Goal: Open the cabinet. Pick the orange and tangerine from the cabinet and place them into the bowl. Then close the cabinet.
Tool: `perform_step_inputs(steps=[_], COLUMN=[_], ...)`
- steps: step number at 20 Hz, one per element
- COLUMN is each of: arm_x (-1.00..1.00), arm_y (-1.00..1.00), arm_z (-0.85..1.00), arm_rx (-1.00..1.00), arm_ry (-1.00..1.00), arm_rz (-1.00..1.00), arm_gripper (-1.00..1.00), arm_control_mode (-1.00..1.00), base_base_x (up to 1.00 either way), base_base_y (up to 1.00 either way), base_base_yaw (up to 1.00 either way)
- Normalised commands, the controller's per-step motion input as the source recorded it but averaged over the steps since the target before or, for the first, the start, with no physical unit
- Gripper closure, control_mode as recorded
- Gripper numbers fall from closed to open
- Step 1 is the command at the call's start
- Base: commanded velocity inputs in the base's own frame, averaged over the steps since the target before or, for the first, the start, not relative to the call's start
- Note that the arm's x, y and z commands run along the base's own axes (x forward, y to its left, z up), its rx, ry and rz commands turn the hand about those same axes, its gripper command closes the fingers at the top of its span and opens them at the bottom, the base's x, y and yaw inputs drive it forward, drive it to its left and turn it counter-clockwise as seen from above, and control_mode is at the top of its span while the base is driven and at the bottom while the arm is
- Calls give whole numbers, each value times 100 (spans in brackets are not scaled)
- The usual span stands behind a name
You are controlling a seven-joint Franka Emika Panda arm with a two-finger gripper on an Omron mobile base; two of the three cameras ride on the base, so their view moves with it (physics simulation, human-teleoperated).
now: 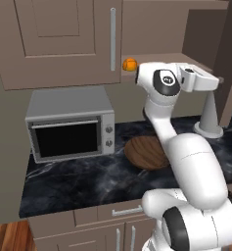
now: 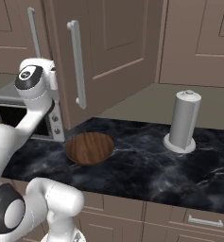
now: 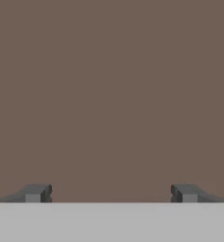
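- Here the gripper [image 3: 111, 193] is standing with its jaws wide apart, holding nothing, facing a plain brown surface.
- The cabinet [image 1: 58, 41] is hanging above the microwave [image 1: 71, 125], one door swung open.
- An orange fruit [image 1: 129, 64] is sitting inside the cabinet.
- The bowl [image 2: 90, 147] is resting on the dark counter [image 2: 146, 170], near the microwave.

One microwave [image 1: 71, 125] on the desk [image 1: 78, 181]. One wooden bowl [image 2: 90, 147]. One grey upright cylinder [image 2: 183, 122] on a round base. One orange fruit [image 1: 129, 64] visible past the edge of a door; orange or tangerine, cannot tell which. Two panelled doors on the cabinet [image 1: 58, 39], each with one long silver handle. Two dark fingers [image 3: 35, 193] at the bottom of the hand view, set wide apart. Two short drawer handles below the desk.
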Motion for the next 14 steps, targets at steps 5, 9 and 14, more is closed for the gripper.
perform_step_inputs(steps=[5,9,14], arm_x=[0,0,0], arm_y=[-49,-49,-48], arm_z=[0,-1,-2], arm_rx=[-3,-3,-2], arm_ry=[0,0,0], arm_rz=[-12,-11,-9], arm_gripper=[-100,-100,-100], arm_control_mode=[-100,-100,-100], base_base_x=[0,0,0], base_base_y=[0,0,0], base_base_yaw=[0,0,0])
